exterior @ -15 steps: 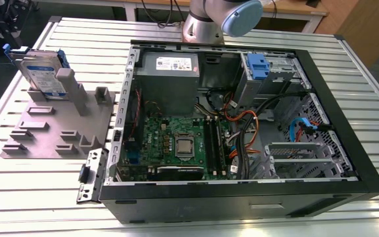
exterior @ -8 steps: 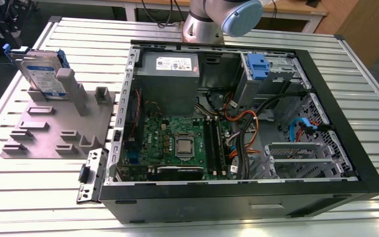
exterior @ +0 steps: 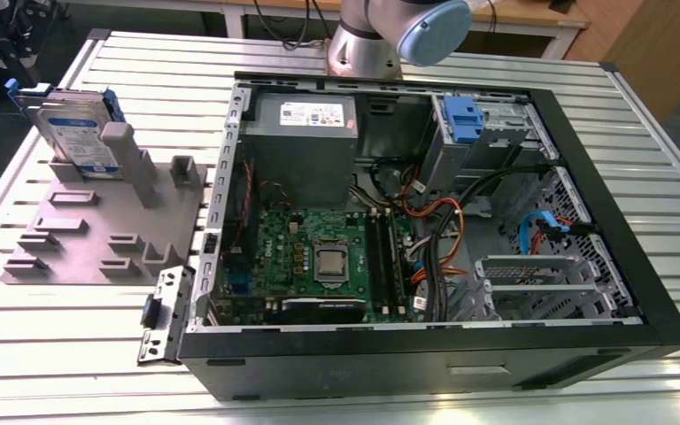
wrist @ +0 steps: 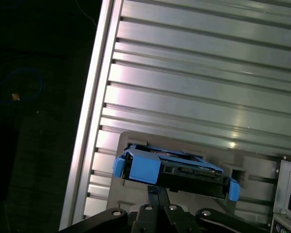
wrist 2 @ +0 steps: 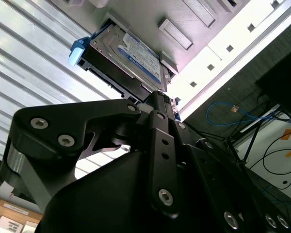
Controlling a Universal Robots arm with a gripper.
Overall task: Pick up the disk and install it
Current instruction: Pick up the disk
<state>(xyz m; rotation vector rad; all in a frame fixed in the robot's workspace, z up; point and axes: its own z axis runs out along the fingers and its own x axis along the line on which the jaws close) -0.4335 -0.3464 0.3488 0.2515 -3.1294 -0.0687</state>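
Note:
The disk [exterior: 74,133] stands on edge in a slot of the grey holder plate [exterior: 92,230], at the exterior view's left. It is silver with a white-and-blue label and blue rails. In both wrist views it lies just ahead of my gripper: disk [wrist 2: 131,53] with its label showing, and disk [wrist: 179,167] seen along its edge with the blue rail ends. My gripper [wrist: 157,190] is shut with nothing between its fingers and is apart from the disk. The gripper [wrist 2: 157,97] points at the disk's near end.
An open computer case [exterior: 623,266] lies on the slatted metal table [exterior: 92,354], with a motherboard [exterior: 316,257], a grey power supply [exterior: 302,115] and a drive cage with a blue latch [exterior: 464,119]. The arm's base [exterior: 364,44] stands behind the case. The table edge [wrist: 89,121] runs close to the holder.

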